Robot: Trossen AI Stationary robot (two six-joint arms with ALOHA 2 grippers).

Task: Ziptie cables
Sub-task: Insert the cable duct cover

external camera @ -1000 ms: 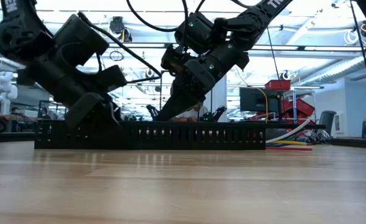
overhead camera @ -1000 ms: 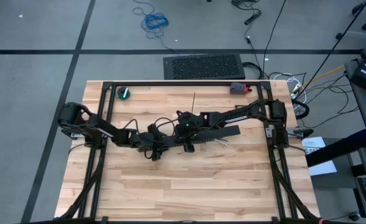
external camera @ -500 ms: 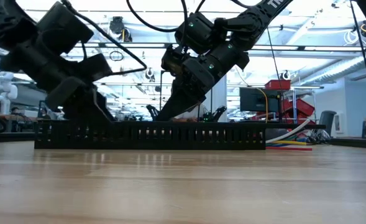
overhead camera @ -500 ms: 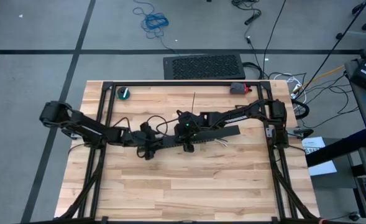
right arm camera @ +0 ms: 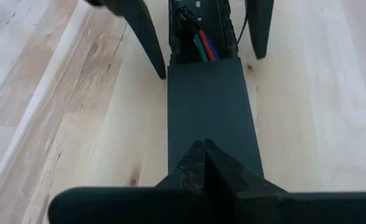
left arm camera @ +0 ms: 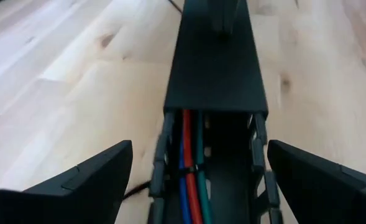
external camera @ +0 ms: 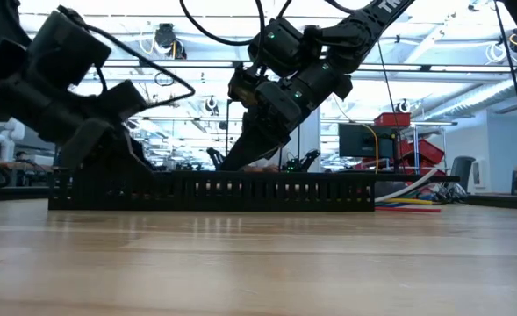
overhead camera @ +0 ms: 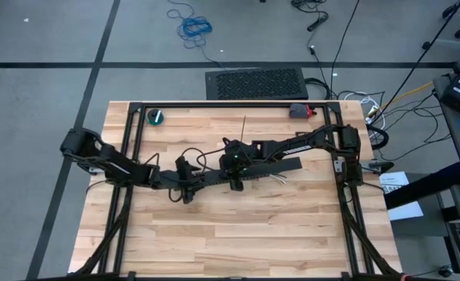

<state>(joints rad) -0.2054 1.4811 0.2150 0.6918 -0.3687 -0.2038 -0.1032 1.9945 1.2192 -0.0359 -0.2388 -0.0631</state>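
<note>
The wide-open, empty left gripper [left arm camera: 198, 180] should slide straight toward twelve o'clock along the long black slotted duct [left arm camera: 215, 68], while the right gripper [right arm camera: 205, 163] stays shut over its flat black lid [right arm camera: 209, 106].

A black slotted duct [overhead camera: 245, 173] lies on the wooden table [overhead camera: 237, 226], seemingly holding cables [left arm camera: 191, 168].

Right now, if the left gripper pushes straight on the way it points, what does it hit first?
Likely the flat black cover on the black slotted duct. The open left gripper straddles the duct's uncovered end, where the coloured wires lie, and the cover's edge is just ahead. Depth is unclear.
</note>
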